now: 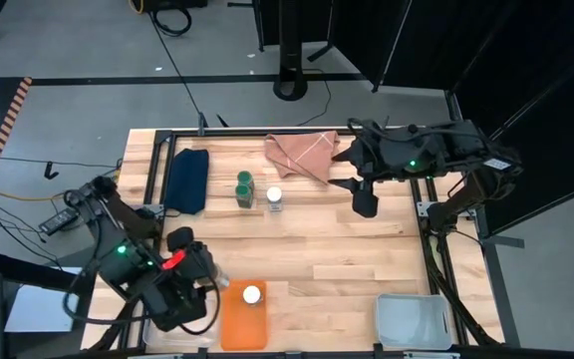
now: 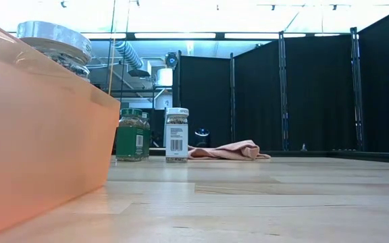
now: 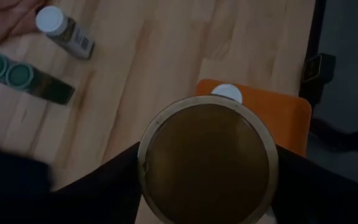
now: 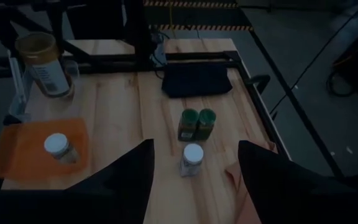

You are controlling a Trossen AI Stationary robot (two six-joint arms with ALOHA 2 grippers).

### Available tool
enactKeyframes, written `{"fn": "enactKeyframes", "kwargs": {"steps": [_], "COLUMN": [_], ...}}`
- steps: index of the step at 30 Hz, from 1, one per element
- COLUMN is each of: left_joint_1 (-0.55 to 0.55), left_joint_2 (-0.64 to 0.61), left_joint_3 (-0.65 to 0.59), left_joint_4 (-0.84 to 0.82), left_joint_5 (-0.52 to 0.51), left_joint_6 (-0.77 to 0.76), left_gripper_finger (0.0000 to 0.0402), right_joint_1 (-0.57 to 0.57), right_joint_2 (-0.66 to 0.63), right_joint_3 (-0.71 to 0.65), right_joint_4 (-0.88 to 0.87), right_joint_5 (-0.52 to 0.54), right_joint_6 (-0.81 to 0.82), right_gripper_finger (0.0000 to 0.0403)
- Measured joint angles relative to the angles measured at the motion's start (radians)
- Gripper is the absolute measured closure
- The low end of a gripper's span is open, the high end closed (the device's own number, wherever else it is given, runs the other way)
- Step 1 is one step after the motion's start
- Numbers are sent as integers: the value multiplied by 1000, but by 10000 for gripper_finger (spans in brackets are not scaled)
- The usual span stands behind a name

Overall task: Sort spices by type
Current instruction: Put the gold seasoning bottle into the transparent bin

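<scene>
A robotics lab or test studio, not a home: bare grey concrete floor (image 1: 88,50) strewn with loose cables (image 1: 167,15), black curtain partitions (image 2: 316,88) around a metal-framed wooden counter (image 1: 347,249), exposed ceiling ducting (image 2: 127,54), long strip lights (image 2: 174,35) overhead.

Upright spice jars (image 1: 244,189) mid-table

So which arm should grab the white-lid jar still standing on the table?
The right one, probably. The right pincer is open, empty and near that white-lid jar. The left pincer is shut on a tan-lid jar, over by the orange bin.
</scene>
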Motion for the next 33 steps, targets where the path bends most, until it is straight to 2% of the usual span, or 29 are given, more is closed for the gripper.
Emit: {"fn": "enactKeyframes", "kwargs": {"steps": [9,16,21,26,33], "left_joint_1": [-104,-187,-251,-286,-295], "left_joint_2": [-67,-71,-71,-70,-69], "left_joint_3": [-123,-182,-194,-194,-194], "left_joint_4": [1,11,18,19,50], "left_joint_5": [0,20,31,-10,-42], "left_joint_6": [-145,-270,-362,-447,-453], "left_gripper_finger": [131,131,131,131,131], "right_joint_1": [-27,-35,-40,-40,-39], "right_joint_2": [0,0,0,0,0], "right_joint_3": [0,0,0,0,0], "right_joint_4": [23,29,29,29,29], "right_joint_5": [-3,-3,-3,-3,-3], "right_joint_6": [-1,-1,-1,6,7], "right_gripper_finger": [161,165,163,161,164]}}
